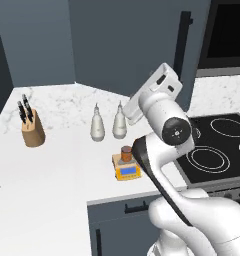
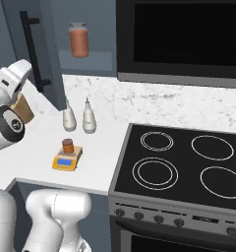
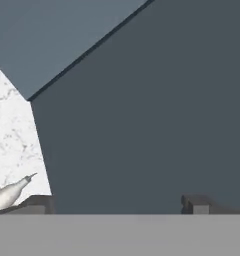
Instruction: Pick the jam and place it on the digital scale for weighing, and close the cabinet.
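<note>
The jam (image 2: 67, 146) stands on the digital scale (image 2: 67, 160) on the desk (image 2: 98, 147), so the empty fingers (image 3: 196, 204), spread wide, face the open cabinet (image 2: 44, 44) door, probably to push it shut.

White marble-look counter (image 1: 57, 170) w/ matching backsplash (image 2: 179, 106). Wooden knife block (image 1: 33, 131), black handles up, stands far left on counter. Two pale grey bottles (image 1: 108, 123) w/ thin spouts stand side by side, near each other, mid-counter; one also at lower left of hand view (image 3: 9, 192). Black cooktop (image 2: 181, 165), four ring burners, beside counter; knob row on front panel below. Black oven/microwave front (image 2: 181, 37) above. Taller orange-red jar (image 2: 78, 39), grey lid, on a shelf.
</note>
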